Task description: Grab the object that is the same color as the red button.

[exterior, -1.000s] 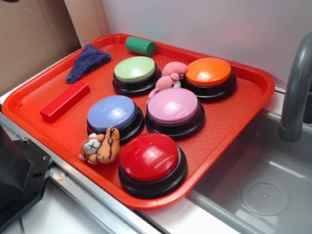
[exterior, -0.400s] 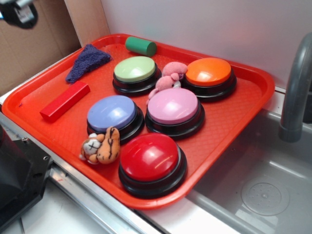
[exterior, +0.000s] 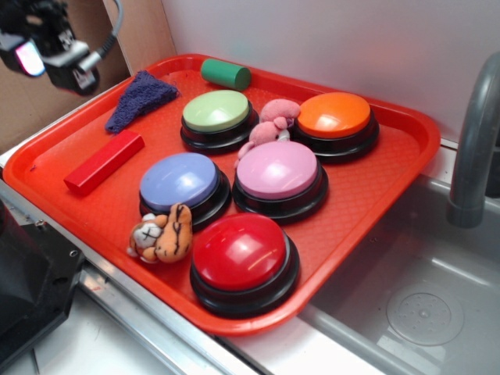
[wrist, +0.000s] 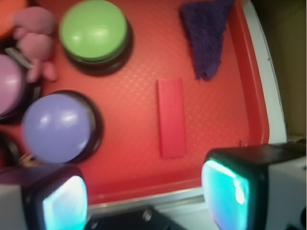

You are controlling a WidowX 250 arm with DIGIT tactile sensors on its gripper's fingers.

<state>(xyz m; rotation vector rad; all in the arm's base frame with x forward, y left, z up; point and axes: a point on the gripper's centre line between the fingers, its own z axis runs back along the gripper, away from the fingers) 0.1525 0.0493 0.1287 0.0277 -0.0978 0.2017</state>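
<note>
**Red block waits as the arm swings in**

Red block (exterior: 104, 162) lies flat at the left of the tray (exterior: 391, 168), well apart from the red button (exterior: 241, 251) at the front. From the exterior view the gripper (exterior: 48, 48) has come further into the top-left corner than a moment ago, high above the tray, so the approach has only started

From the wrist, its fingers (wrist: 232, 189) stand wide apart with nothing between them, the block lengthwise ahead, nearer the right finger
</note>
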